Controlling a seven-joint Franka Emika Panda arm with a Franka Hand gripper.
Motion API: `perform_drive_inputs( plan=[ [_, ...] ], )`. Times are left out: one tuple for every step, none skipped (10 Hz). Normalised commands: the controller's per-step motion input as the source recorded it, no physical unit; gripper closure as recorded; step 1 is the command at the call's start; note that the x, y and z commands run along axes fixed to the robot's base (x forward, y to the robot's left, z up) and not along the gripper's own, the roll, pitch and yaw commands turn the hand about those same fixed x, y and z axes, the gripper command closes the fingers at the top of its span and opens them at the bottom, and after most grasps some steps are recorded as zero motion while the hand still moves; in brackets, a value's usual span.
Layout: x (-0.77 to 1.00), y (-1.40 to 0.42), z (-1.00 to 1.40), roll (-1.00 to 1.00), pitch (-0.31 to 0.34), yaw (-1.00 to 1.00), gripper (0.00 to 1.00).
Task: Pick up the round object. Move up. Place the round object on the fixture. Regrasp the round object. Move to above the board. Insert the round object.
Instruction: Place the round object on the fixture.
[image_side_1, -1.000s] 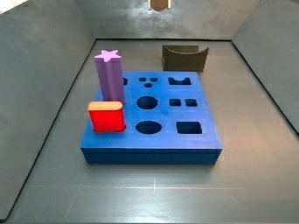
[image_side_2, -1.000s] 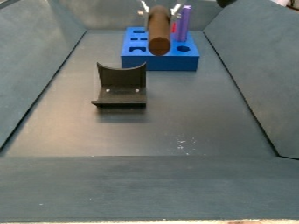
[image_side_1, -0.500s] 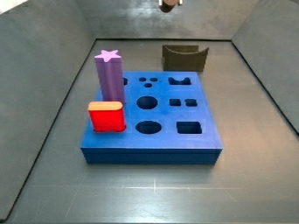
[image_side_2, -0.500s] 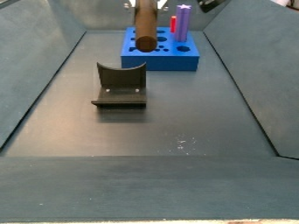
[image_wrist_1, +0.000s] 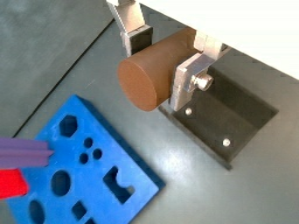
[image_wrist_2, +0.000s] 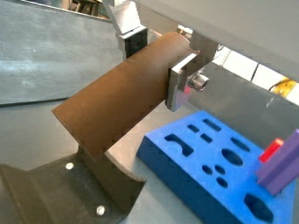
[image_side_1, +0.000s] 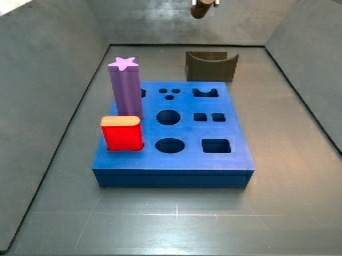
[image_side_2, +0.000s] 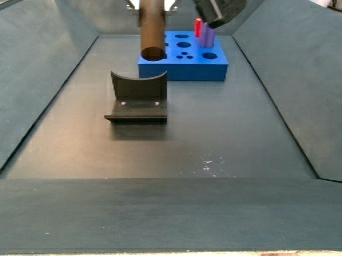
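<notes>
Gripper raised above the floor, silver fingers clamped on the round object, brown peg hanging near upright in a side view, fixture below and apart, blue board beyond, purple peg and red block standing in board.

Grey floor — blue board, dark fixture; end effector above.
</notes>
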Motion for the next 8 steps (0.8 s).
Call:
perform_drive_inputs(
  plan=[
    [0.45,0.05,-0.02,-0.57,0.143,-0.14,1.00],
    [0.36,0.04,-0.02,-0.41,0.105,-0.14,1.00],
    [0.28,0.04,-0.02,-0.35,0.078,-0.14,1.00],
    [0.18,0.05,-0.02,-0.31,0.074,-0.12,1.00],
    [0.15,0.14,-1.00,-1.00,0.211,-0.10,1.00],
    [0.13,0.14,-1.00,-1.00,0.199,-0.12,1.00],
    [0.15,0.14,-1.00,-1.00,0.222,-0.14,1.00],
    [0.17,0.14,-1.00,-1.00,0.260,-0.18,1.00]
  ],
)
